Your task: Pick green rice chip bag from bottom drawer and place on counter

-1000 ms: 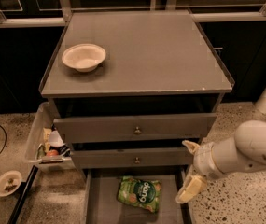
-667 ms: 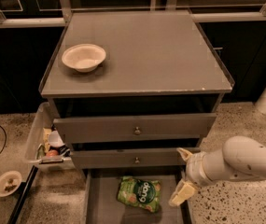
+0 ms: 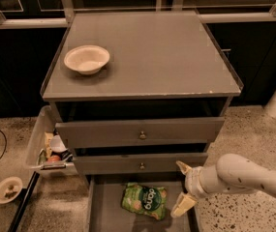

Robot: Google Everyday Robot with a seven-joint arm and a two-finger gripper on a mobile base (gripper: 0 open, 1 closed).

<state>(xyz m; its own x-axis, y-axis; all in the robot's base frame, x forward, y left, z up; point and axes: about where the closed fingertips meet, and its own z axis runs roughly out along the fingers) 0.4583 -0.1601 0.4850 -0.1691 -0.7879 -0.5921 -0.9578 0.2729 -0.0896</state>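
Right now I see my arm (image 3: 246, 178) coming in from the 4 o'clock edge, a pale rounded link lying nearly level and pointing toward 9 o'clock. The gripper (image 3: 182, 186) sits at about 5 o'clock in the view, over the right side of the bottom drawer (image 3: 106, 211). Its two pale fingers (image 3: 183, 205) are spread wide, one above the other, with nothing between them. The green rice chip bag (image 3: 145, 201) lies flat on the drawer floor just beside the gripper, at its 9 o'clock, with the lower fingertip near the bag's right edge. I cannot tell if it touches.

The frame cuts off the arm at the right and the drawer's front at 6 o'clock. The gripper hides part of the drawer's right wall.

The counter (image 3: 166, 57) carries a pale bowl (image 3: 86, 59) at its 10 o'clock corner, and the bowl looks bare inside. The top drawer (image 3: 176, 129) and the middle drawer (image 3: 113, 164) are each pulled out a little, their insides in shadow. A clear bin (image 3: 37, 141) at 9 o'clock holds jumbled items I cannot identify. A small dish (image 3: 7, 190) rests on the floor at 8 o'clock.
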